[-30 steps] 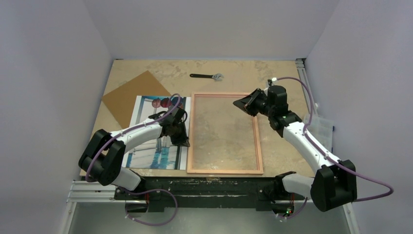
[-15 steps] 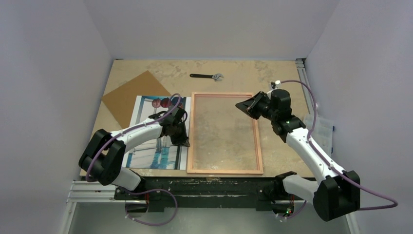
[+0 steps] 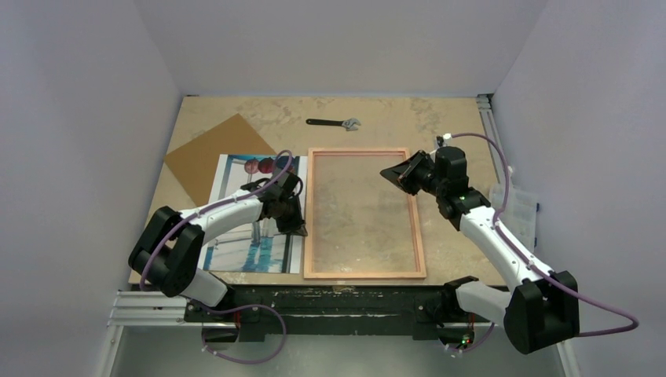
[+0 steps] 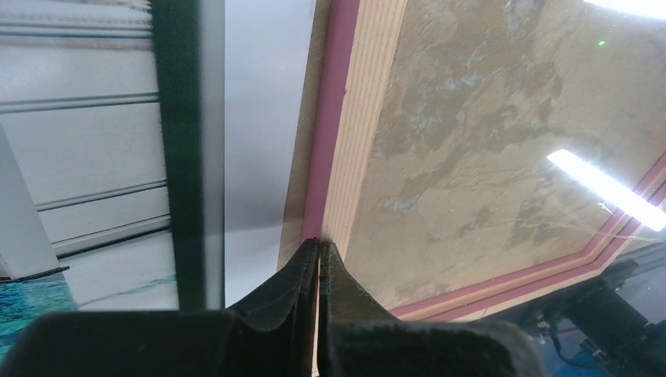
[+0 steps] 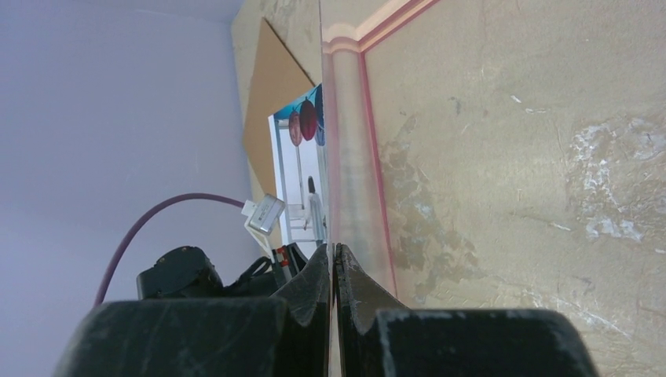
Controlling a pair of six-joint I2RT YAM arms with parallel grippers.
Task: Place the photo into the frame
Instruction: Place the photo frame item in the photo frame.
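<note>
Squaring of the thin pink-and-wood rectangular frame (image 3: pixel 362 275) looks in hand: left gripper (image 3: pixel 301 230) and right gripper (image 3: pixel 386 170), both pressed together, sit at its left rail and, well above the frame, at the edge of a clear sheet. Next, lift the printed rectangular photo (image 3: pixel 233 179) lying just left of the frame.

Overhead rear view of whole table (image 3: pixel 393 118); left wrist view close, low, on the frame (image 4: pixel 365 126); right wrist view from higher up.

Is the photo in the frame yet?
Out. The photo lies on the table beside the frame; only table shows through the frame's glass.
</note>
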